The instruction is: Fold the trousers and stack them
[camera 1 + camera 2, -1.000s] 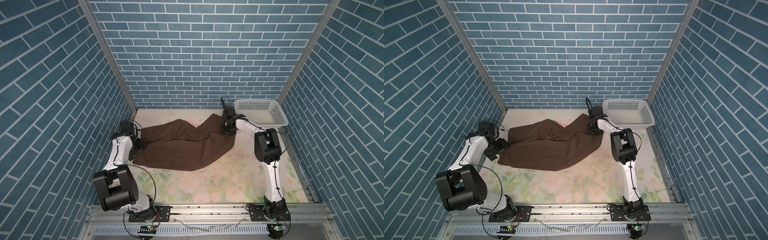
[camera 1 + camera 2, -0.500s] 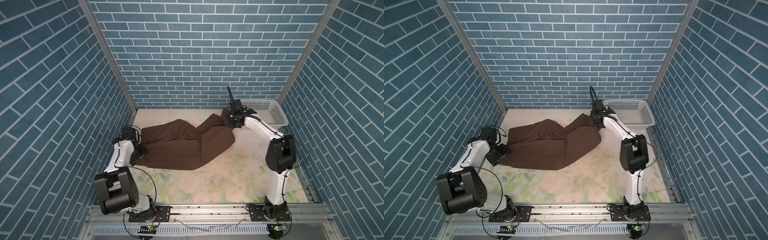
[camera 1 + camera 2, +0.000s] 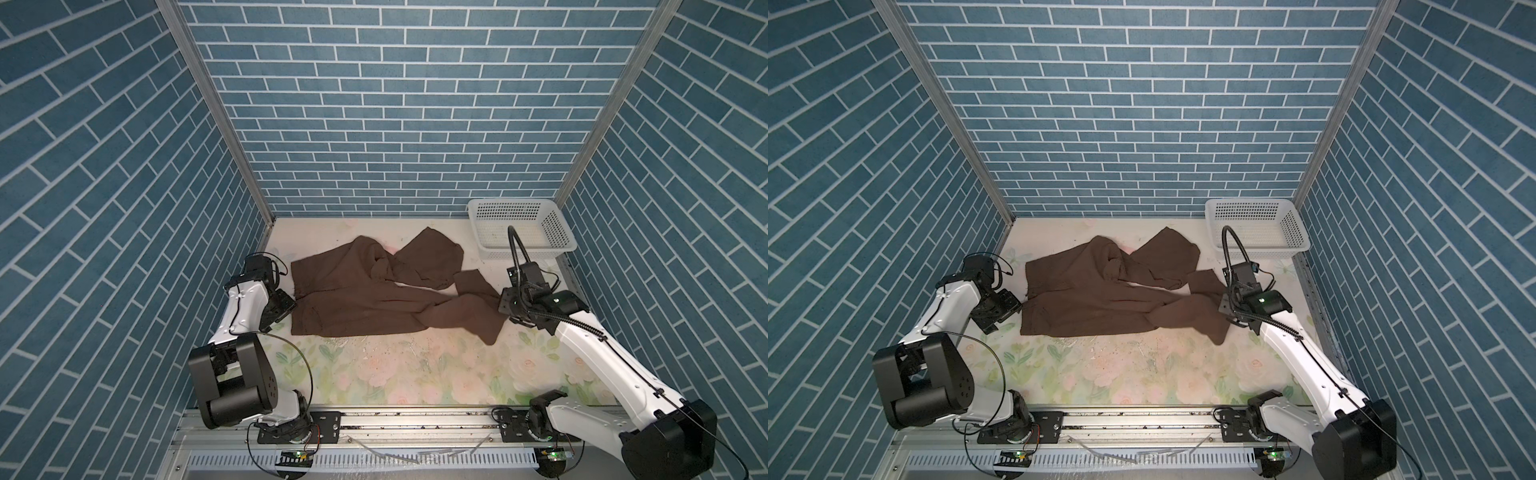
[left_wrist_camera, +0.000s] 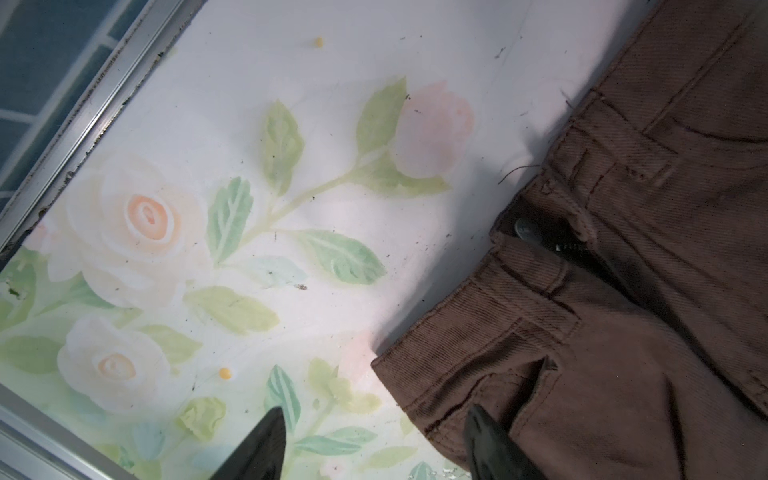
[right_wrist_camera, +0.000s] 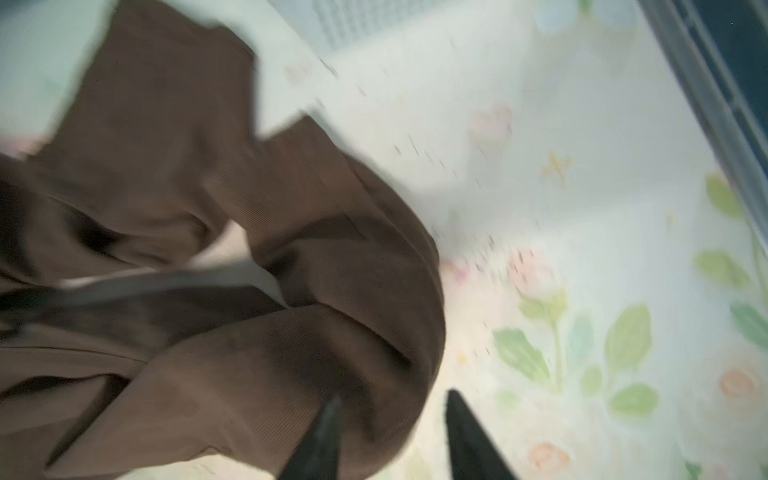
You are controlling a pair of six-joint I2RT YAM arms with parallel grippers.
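The trousers (image 3: 365, 303) lie across the far half of the table (image 3: 415, 374), waist at the left beside the left gripper (image 3: 289, 306), legs running right to the right gripper (image 3: 503, 304), with the basket (image 3: 557, 232) in the far right corner.

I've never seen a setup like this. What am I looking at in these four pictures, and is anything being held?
Two white robot arms stand at the near edge of a table with a flowered cover, each ending in a two-fingered gripper. The two wide pictures come from two cameras overhead, nearly the same view. The two close-ups come from cameras on the arms' wrists, looking past the dark fingertips. On the table lie brown trousers, spread out but rumpled, waist toward the left arm, and a white basket in the far right corner. The left gripper is open by the waistband; the right gripper is open at a leg end, in a blurred picture. Nothing is held.
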